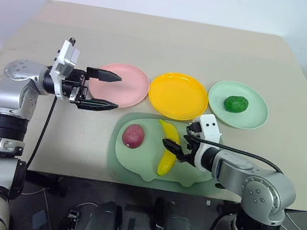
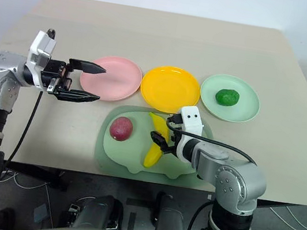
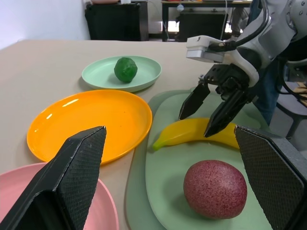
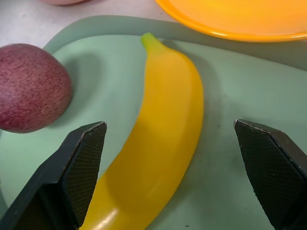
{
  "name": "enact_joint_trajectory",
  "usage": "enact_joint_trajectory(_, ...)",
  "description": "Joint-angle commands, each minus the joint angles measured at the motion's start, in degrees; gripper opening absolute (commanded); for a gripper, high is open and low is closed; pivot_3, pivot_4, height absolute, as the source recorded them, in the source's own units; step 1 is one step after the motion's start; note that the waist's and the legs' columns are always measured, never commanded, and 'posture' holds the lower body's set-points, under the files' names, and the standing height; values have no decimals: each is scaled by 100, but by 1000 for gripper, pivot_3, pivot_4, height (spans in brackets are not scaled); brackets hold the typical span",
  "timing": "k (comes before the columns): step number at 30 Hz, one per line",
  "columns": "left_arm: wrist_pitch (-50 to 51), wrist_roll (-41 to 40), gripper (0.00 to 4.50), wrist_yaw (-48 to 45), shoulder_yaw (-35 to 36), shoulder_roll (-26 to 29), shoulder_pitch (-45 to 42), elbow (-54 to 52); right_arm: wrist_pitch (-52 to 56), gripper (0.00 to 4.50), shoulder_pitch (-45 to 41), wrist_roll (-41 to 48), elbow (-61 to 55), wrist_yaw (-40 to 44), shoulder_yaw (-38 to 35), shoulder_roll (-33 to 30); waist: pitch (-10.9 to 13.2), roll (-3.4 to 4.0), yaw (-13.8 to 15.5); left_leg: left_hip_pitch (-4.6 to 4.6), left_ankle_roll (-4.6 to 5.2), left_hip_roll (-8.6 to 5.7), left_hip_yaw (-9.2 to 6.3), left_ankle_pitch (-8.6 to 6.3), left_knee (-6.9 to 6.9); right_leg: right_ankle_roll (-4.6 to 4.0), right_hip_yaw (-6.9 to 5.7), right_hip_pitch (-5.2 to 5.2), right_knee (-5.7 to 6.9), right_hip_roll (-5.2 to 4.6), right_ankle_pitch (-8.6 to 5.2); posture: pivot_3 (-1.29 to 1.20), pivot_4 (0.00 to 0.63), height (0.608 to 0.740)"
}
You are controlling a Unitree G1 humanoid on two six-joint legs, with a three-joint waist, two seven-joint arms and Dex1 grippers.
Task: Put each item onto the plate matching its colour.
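While the right gripper (image 1: 178,148) hangs low over the pale green board (image 1: 133,167) with its two black fingers spread wide, the head views show the yellow banana (image 1: 167,147) lying directly beneath and between those fingers — not clamped, no contact visible. The left gripper (image 1: 106,91) is held level above the table (image 1: 171,42), fingers likewise apart and empty, its tips over the near edge of the pink plate (image 1: 129,85). Three round plates stand in a row: the pink one bare, the yellow plate (image 1: 178,95) bare, and the mint green plate (image 1: 252,116) holding the bumpy dark green fruit (image 1: 236,103). On the board, the reddish-purple fruit (image 1: 133,136) rests to the robot's left of the banana, close beside it but apart. In the left wrist view, that arm's own wide textured fingers frame the scene; the right gripper's black fingers (image 3: 194,101) point down at the banana's upper side, one on each side of its middle, and the purple fruit sits in front — egg-shaped, matt, finely speckled. The plates are glossy, shallow, with raised rims. In the right wrist view, the banana runs lengthways through the open gap between the fingers, smooth and shiny with a greenish tip pointing toward the yellow plate; the purple fruit lies just outside one finger, on the board's smooth surface with a rounded raised edge.
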Motion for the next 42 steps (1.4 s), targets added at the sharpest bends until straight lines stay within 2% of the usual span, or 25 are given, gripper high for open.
enact_joint_trajectory(1,-16,-41,4500,3,147,127,-55,-169,-266,4459,-26,-181,-78,-3,242,-84,0,0,-2,0,0,0,0,0,0,0,0,0,0,0,0,0,150,704)
enact_joint_trajectory(4,8,-59,4500,12,161,156,-24,-214,-408,4459,-48,-372,5,8,461,-203,0,0,-3,0,0,0,0,0,0,0,0,0,-1,0,0,0,150,704)
enact_joint_trajectory(12,57,-93,4500,42,180,185,3,-283,-540,1939,-45,-574,57,114,641,-221,-1,-2,-1,-1,0,0,0,0,0,0,0,0,-2,0,0,0,150,704)
enact_joint_trajectory(13,53,-93,4500,39,179,184,-1,-279,-529,1766,-58,-578,62,150,661,-258,-2,-3,0,0,0,0,0,0,0,0,0,0,-2,0,0,0,150,704)
enact_joint_trajectory(16,52,-89,4500,38,177,178,-10,-264,-653,1766,-98,-578,99,269,633,-317,-2,-3,-1,0,0,0,0,0,0,0,-1,0,-2,0,0,0,150,704)
enact_joint_trajectory(20,68,-130,4500,38,200,152,-18,-258,-1326,1766,-294,197,10,849,-270,337,-2,-3,1,-1,2,0,-1,-1,-1,0,-1,0,-2,2,0,0,150,704)
enact_joint_trajectory(22,74,-126,4500,41,199,155,-38,-233,-1447,1766,-375,941,1,1100,-850,725,-2,-3,3,-1,1,0,-1,-1,-1,0,-2,0,-2,2,0,0,150,704)
enact_joint_trajectory(25,67,-105,4500,33,190,151,-55,-197,-1629,1766,-451,1551,84,1342,-1215,769,-2,-3,8,0,1,1,-1,0,-1,0,-3,1,-2,2,0,0,150,704)
enact_joint_trajectory(28,76,-106,4500,48,188,131,-74,-185,-2247,1766,-699,1661,548,1387,-1445,715,-2,-3,10,0,1,-1,0,-1,0,1,-4,5,-3,-1,0,0,150,704)
enact_joint_trajectory(30,69,-87,4500,49,162,112,-73,-178,-2965,1766,-886,1157,997,1463,-1317,517,-2,-3,1,4,1,-2,0,-1,0,0,-4,8,-3,0,0,0,150,704)
enact_joint_trajectory(35,71,-90,4500,72,158,86,-103,-175,-4117,1766,-1383,560,2324,1025,-1374,583,-1,-2,-16,5,0,-2,9,0,-4,0,-4,8,-2,1,0,0,150,704)
enact_joint_trajectory(37,105,-95,4500,100,165,100,-109,-211,-4640,1766,-1583,49,2767,884,-1175,450,-1,-1,-24,5,-1,-2,10,1,-7,0,-4,8,-2,1,0,0,150,704)
enact_joint_trajectory(40,108,-83,4500,122,171,139,-91,-255,-4866,1766,-1642,-26,3039,1072,-1009,387,-1,-1,-22,4,-1,-1,11,1,-6,0,-4,6,-1,0,0,0,150,704)
enact_joint_trajectory(42,127,-102,4500,131,184,142,-99,-249,-5320,1766,-1663,-670,3401,1169,-583,105,-1,-1,-32,5,-1,0,12,1,-6,0,-4,6,-1,1,0,0,150,704)
